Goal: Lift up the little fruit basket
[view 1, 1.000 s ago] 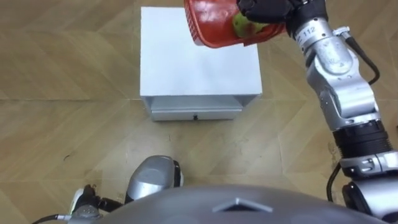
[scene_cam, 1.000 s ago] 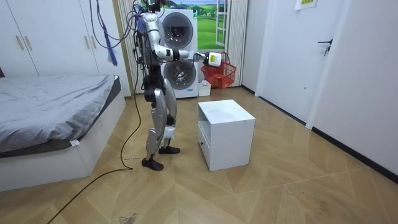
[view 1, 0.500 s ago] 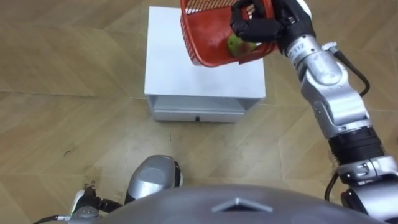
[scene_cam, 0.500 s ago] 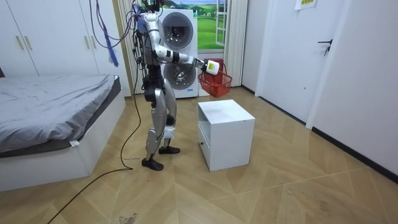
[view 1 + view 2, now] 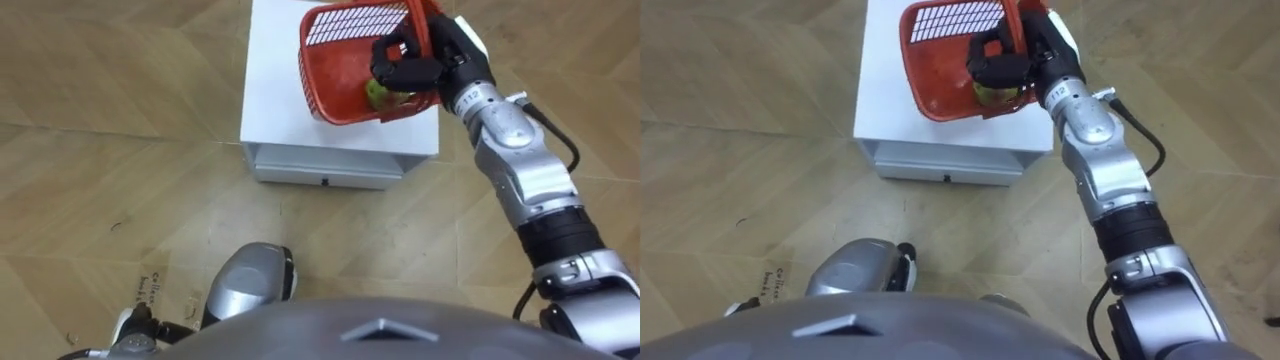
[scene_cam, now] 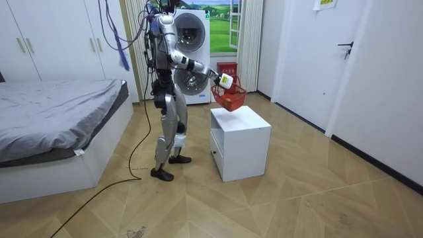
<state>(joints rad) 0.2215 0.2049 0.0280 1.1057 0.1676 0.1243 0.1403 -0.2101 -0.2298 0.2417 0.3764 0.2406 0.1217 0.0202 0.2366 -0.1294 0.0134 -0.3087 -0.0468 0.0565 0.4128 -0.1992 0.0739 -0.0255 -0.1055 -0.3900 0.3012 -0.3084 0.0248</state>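
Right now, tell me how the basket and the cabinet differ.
The basket is red with mesh walls; the cabinet is white and solid. The basket hangs tilted in the right robot hand; the cabinet stands on the floor beneath it. The basket is smaller than the cabinet's top. Both are roughly rectangular.

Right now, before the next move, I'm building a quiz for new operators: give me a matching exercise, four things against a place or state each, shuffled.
Things:
1 fruit basket
2 green fruit
3 white cabinet
4 right hand

Places or states:
A stands on the wooden floor, drawer at its front
B black, closed round the basket's handle
C red, tilted, held over the cabinet top
D lies inside the basket

Pairs: 1-C, 2-D, 3-A, 4-B
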